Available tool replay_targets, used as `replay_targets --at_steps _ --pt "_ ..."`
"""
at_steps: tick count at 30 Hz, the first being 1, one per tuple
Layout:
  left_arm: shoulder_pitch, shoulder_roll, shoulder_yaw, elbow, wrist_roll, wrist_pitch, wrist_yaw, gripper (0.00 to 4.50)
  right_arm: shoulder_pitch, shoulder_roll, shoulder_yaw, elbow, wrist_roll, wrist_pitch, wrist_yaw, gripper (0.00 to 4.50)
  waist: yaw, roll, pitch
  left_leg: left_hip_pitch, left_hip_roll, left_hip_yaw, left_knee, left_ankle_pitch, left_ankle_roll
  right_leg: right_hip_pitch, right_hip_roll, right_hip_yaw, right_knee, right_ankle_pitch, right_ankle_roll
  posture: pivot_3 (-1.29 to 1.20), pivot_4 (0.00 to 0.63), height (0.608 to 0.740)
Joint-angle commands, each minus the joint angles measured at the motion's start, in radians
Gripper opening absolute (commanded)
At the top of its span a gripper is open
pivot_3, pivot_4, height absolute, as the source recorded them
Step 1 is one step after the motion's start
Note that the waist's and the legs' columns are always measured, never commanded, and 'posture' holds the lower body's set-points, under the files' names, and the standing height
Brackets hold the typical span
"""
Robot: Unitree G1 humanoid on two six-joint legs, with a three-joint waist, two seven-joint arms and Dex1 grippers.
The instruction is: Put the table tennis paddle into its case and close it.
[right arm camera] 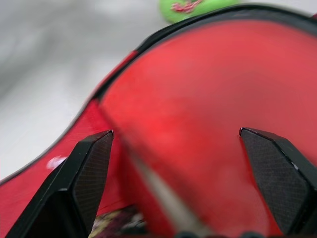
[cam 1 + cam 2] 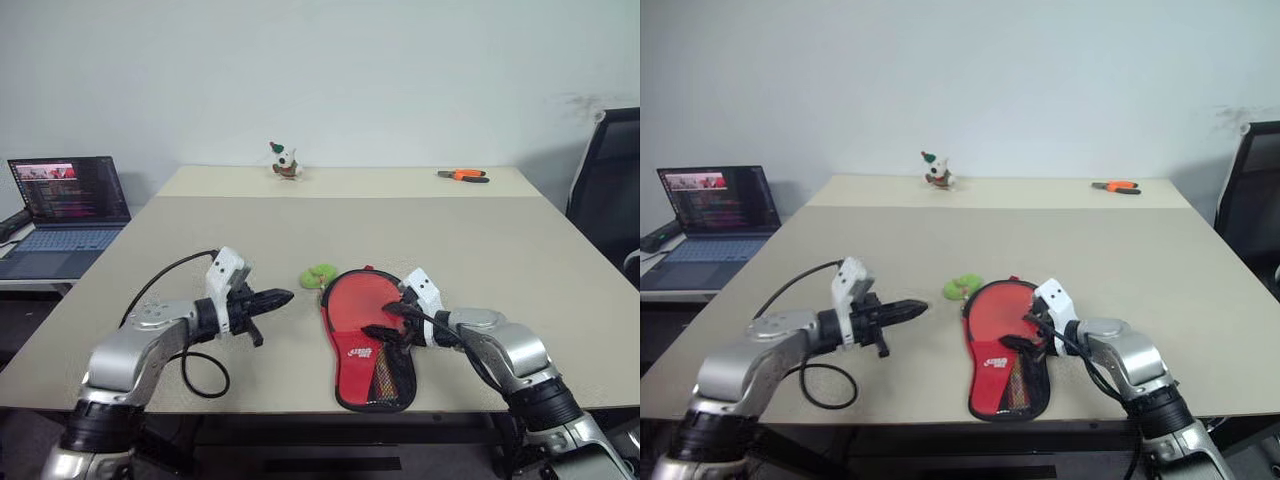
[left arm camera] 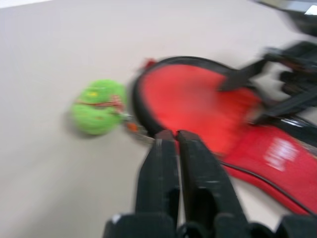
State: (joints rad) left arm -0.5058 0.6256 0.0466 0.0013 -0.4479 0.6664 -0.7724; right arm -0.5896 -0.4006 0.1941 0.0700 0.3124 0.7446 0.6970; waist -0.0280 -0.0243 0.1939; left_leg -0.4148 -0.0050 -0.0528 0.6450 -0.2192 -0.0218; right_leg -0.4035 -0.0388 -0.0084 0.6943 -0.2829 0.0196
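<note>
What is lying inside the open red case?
The case lies open with a round red face showing in it, apparently the paddle. Its handle is covered by the case's lower part and the right claw.

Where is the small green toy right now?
In the left eye view the green toy lies on the table, touching or nearly touching the far left rim of the red case, ahead of the left gripper.

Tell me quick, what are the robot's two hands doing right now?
Left gripper: shut, holding nothing, pointing toward the case.
Right gripper: wide open over the red case, gripping nothing.
</note>
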Motion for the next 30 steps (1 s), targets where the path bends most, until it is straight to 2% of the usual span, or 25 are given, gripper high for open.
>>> replay_targets --at_steps 1,7,9,10,17,23,30 --pt "-0.076 -0.042 -0.006 0.11 0.065 -0.044 0.075 1.5 0.006 0.012 -0.002 0.01 -0.016 -0.004 -0.01 4.5 0.0 0.0 0.0 0.0 0.0 0.0 0.0 0.0 0.0 0.0 0.0 0.0 0.0 0.0 0.0 0.0 0.15 0.74" --pt "-0.281 -0.13 -0.038 0.44 0.163 -0.118 0.113 3.68 0.012 0.036 -0.001 0.008 -0.029 0.002 -0.024 4.5 -0.001 -0.002 -0.001 0.0 0.0 0.0 0.0 0.0 0.0 0.0 0.0 0.0 0.001 0.0 0.0 0.0 0.15 0.74" --pt "-0.361 -0.155 -0.053 0.587 0.193 -0.159 0.092 4.32 0.014 0.043 -0.001 0.0 -0.028 0.009 -0.032 4.5 -0.001 -0.002 -0.001 0.0 -0.001 0.0 0.0 0.0 0.0 0.0 0.0 0.0 0.001 0.0 0.0 0.0 0.15 0.74" --pt "-0.394 -0.165 -0.058 0.65 0.206 -0.179 0.08 4.44 0.016 0.045 -0.001 -0.004 -0.028 0.011 -0.034 4.5 -0.002 -0.003 -0.002 0.0 -0.001 0.001 0.0 0.0 0.0 0.0 0.0 -0.001 0.002 0.0 0.0 0.0 0.15 0.74" --pt "-0.577 -0.224 -0.087 1.066 0.308 -0.338 0.019 4.44 0.04 0.056 -0.011 -0.047 -0.025 0.041 -0.06 4.5 -0.005 -0.003 -0.002 0.0 -0.002 0.002 0.0 0.0 0.0 -0.001 0.0 -0.001 0.002 0.0 0.0 0.0 0.15 0.74" --pt "-0.614 -0.255 -0.097 1.206 0.378 -0.405 -0.007 4.44 0.054 0.064 -0.023 -0.07 -0.024 0.059 -0.091 4.5 -0.003 -0.003 -0.002 -0.001 -0.002 0.002 0.0 0.0 0.0 -0.001 0.0 -0.001 0.001 0.0 0.0 0.0 0.15 0.74" --pt "-0.599 -0.288 -0.092 1.218 0.417 -0.439 -0.024 2.12 0.053 0.063 -0.014 -0.075 -0.034 0.053 -0.101 4.5 -0.002 -0.004 -0.002 -0.001 -0.002 0.002 0.0 0.0 0.0 -0.001 0.0 -0.001 0.002 0.0 0.0 0.0 0.15 0.74"
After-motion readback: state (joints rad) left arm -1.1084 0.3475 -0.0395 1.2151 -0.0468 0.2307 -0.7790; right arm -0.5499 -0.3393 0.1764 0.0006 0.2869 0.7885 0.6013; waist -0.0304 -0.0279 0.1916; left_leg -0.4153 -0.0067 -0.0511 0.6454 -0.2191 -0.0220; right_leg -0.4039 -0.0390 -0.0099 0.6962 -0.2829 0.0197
